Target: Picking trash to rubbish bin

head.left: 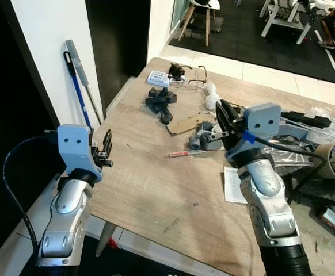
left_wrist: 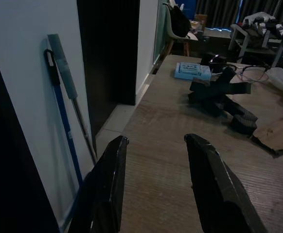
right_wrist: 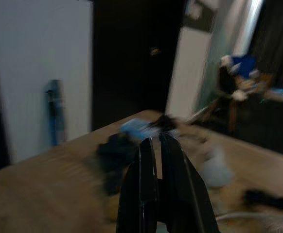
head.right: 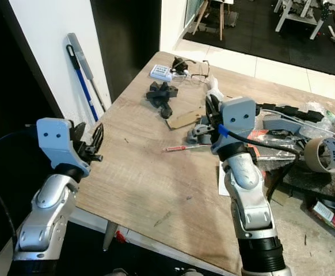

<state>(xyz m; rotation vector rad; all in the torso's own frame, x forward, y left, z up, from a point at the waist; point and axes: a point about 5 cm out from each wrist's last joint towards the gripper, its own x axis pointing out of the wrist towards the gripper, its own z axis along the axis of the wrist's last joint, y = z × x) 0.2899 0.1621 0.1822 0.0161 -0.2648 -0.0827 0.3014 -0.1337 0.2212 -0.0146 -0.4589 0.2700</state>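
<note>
Right tool (head.left: pixel 224 118) fingers nearly together, empty, raised over counter (head.left: pixel 156 190) clutter, pointing level well above the crumpled grey trash (head.left: pixel 202 140). Left tool (head.left: pixel 105 150) fingers apart, empty, hovering at counter's left edge. Bin unseen.

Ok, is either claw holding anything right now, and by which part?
Nothing held. The left claw is open over the table edge; the right claw is nearly shut with nothing between its fingers.
</note>
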